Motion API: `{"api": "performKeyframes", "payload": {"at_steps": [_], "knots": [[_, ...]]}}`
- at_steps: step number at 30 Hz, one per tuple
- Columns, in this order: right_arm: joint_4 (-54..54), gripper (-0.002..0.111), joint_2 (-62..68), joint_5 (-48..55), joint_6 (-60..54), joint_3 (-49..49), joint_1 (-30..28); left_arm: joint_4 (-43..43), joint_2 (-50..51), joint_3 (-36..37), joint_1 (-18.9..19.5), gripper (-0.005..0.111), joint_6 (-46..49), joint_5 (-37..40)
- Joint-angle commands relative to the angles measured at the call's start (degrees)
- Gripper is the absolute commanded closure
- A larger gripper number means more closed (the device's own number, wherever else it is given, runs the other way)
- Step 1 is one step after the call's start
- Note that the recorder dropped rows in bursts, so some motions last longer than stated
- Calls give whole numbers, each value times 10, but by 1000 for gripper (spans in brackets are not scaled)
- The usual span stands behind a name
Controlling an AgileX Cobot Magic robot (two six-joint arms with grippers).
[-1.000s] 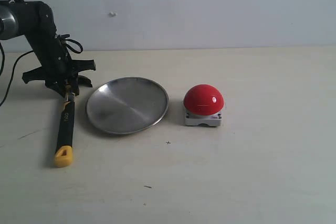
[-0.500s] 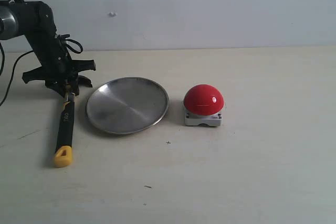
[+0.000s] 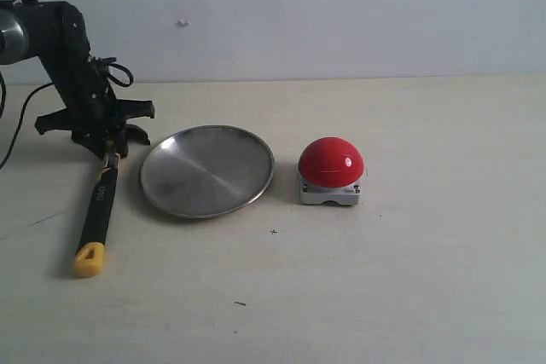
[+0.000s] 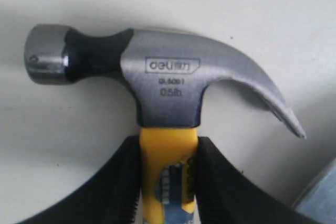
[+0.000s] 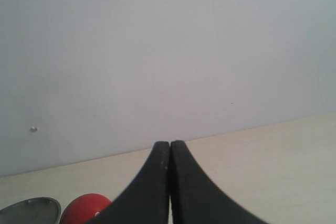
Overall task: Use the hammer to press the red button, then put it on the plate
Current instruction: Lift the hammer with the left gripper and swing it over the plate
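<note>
The hammer (image 3: 96, 210) lies at the table's left, its black handle running toward the front and ending in a yellow tip. My left gripper (image 3: 111, 149) is shut on the handle just below the head. In the left wrist view the grey metal head (image 4: 157, 77) fills the frame, and both black fingers (image 4: 218, 182) press the yellow neck (image 4: 168, 150). The silver plate (image 3: 206, 170) sits just right of the hammer. Further right stands the red button (image 3: 331, 162) on its grey base. My right gripper (image 5: 170, 145) is shut and empty, out of the exterior view, with the button (image 5: 84, 209) low in its view.
A black cable (image 3: 21, 121) trails from the left arm over the table's far left. A pale wall (image 3: 341, 14) rises behind the beige table (image 3: 426, 279). The plate's edge (image 4: 320, 198) shows at the corner of the left wrist view.
The hammer's yellow end has swung to the left and slightly forward, while its head stays at the left gripper. The plate and button have not moved.
</note>
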Motion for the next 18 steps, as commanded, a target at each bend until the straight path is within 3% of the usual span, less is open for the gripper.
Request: {"api": "performKeyframes", "payload": {"at_steps": [1, 11, 18], "knots": [[-2, 108, -3, -2, -2, 3, 2, -58, -8, -4, 10, 107, 43, 17], [-2, 108, -3, -2, -2, 3, 2, -162, -30, -4, 25, 107, 112, 21], [-2, 108, -3, -2, -2, 3, 2, -176, -31, -4, 26, 107, 125, 24]]}}
